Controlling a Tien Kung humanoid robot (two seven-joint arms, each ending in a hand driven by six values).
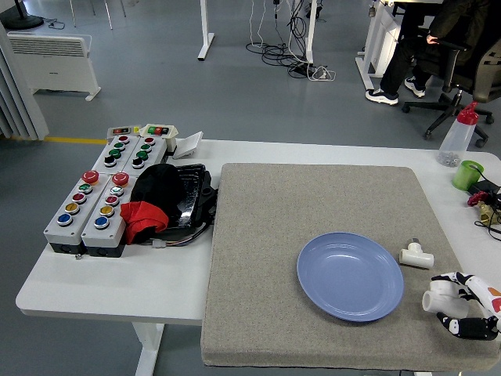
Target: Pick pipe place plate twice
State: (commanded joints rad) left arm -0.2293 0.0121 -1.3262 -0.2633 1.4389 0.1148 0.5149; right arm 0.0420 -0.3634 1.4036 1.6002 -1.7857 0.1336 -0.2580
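Observation:
A blue plate [350, 276] lies on the grey mat [274, 235], right of centre. A white T-shaped pipe fitting [416, 255] lies on the mat just right of the plate. My right hand [463, 304] comes in at the lower right corner, its fingers [458, 280] curled around a second white pipe piece [437, 298], which sits on the mat beside the plate's right edge. The left arm is out of view.
Grey button boxes [94, 205] and a black and red bundle [156, 200] sit on the table's left side. A green cup [468, 174], a clear bottle with a red cap [458, 135] and small brass parts [487, 210] stand at the far right edge.

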